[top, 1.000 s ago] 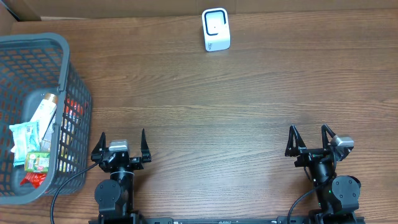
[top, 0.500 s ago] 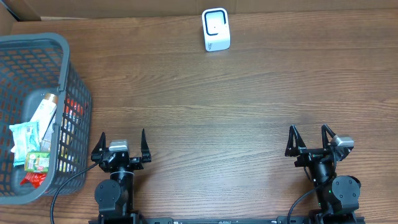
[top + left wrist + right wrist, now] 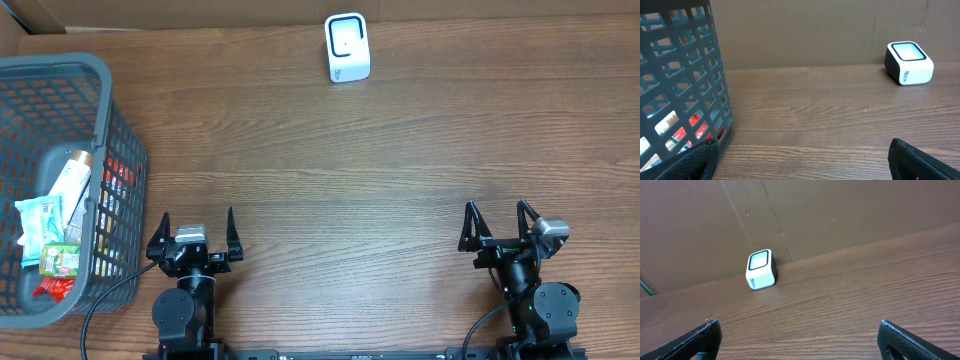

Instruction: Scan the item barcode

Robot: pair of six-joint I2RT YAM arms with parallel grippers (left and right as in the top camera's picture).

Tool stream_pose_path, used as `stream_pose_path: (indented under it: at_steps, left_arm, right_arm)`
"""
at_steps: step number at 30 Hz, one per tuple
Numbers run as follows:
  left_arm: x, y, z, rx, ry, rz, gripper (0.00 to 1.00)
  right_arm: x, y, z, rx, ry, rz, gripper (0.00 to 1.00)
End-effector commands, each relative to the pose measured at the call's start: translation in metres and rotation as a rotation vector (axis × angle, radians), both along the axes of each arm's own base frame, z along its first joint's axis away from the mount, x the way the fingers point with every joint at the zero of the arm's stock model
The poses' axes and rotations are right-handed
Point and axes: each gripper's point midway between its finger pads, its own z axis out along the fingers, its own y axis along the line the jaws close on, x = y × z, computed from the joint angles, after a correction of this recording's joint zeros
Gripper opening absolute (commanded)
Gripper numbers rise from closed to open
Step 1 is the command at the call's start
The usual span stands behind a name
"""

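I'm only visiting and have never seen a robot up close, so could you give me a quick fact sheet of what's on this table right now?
Left claw: open, empty, at the near edge, next to the basket
Right claw: open, empty, at the near edge
Barcode scanner: small, white, at the far edge of the wooden table
Basket: grey plastic mesh, far left
Packaged groceries: several, all inside the basket
Progress: nothing picked up yet

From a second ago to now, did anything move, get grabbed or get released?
Nothing visibly changed. The left gripper and right gripper stay open and empty at the near edge; the grey plastic mesh basket of packaged items and the small white box-shaped scanner sit where they were.
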Motion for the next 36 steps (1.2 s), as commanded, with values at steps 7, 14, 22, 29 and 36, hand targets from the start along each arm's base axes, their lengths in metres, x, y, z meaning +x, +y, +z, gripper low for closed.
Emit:
stream_pose_path:
  at_steps: [7,14,22,29,36]
  left_arm:
    - [0.0,0.001,-0.002,0.019,0.003,0.001,0.99]
    - [0.0,0.004,0.0,0.022,-0.002,0.018,0.99]
    - [0.001,-0.014,-0.001,-0.111,-0.007,-0.075,1.0]
    - [-0.002,-0.025,0.014,-0.23,-0.011,-0.127,0.99]
    - [-0.013,-0.04,0.051,-0.288,-0.002,-0.205,1.0]
  right_arm:
    - [0.0,0.001,-0.004,-0.004,0.005,0.006,1.0]
    - [0.0,0.008,0.003,0.001,-0.022,0.042,1.0]
    - [-0.007,0.035,0.005,0.007,-0.029,0.205,1.0]
    - [-0.018,0.05,0.037,0.008,-0.097,0.303,1.0]
    - [-0.03,0.052,0.076,0.003,-0.137,0.327,1.0]
